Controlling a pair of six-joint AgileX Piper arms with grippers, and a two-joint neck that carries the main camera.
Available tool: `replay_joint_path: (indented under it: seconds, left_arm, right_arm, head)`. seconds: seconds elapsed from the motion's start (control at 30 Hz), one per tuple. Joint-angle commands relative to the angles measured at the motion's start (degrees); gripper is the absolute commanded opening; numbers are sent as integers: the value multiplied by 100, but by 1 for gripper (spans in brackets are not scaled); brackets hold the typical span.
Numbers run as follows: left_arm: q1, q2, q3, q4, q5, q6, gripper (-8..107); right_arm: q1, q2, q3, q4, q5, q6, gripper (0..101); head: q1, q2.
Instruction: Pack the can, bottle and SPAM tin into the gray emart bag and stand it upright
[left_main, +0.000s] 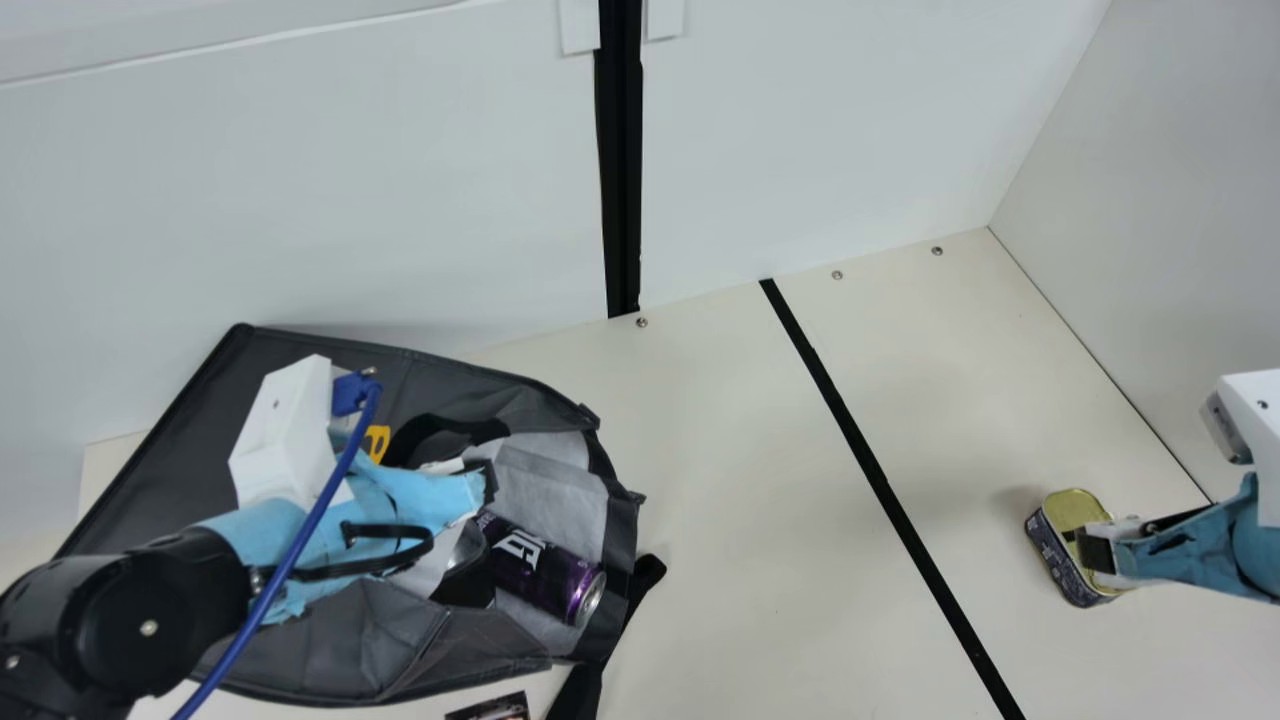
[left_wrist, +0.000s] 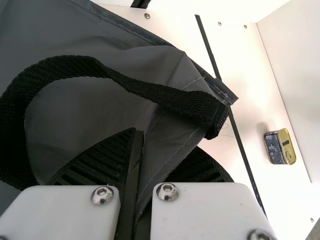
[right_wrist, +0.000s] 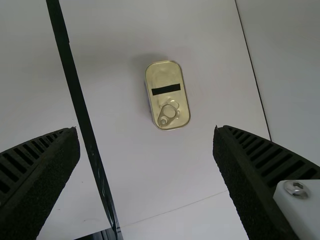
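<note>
Gray emart bag (left_main: 340, 640), at lower left of the main view, has a fold nipped in the fingers of the left gripper (left_wrist: 150, 145), while those of the right gripper (left_main: 1096, 550) are spread over the SPAM tin (left_main: 1060, 535) on the bench (left_main: 740, 560) at lower right. Should that fold slip, the mouth could sag and let the purple can (left_main: 545, 575) roll out; the left arm (left_main: 130, 610) and loose strap (left_main: 645, 580) could obstruct the tin's way in.
</note>
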Motion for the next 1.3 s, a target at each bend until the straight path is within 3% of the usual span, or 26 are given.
replay_joint_path:
  seconds: [0.0,1.03,1.27]
  left_arm:
    - [0,0,0,0,0,0,-8]
    - [0,0,0,0,0,0,-8]
    - [0,0,0,0,0,0,-8]
  right_arm:
    - [-54,91,-11,34,19,-139,95]
    - [-193,1281,-321,118,19,-1012,95]
    - [-127,1613,-248,140,-228,-1125,95]
  head:
    - [-121,-14]
    - [-121,-14]
    - [-121,-14]
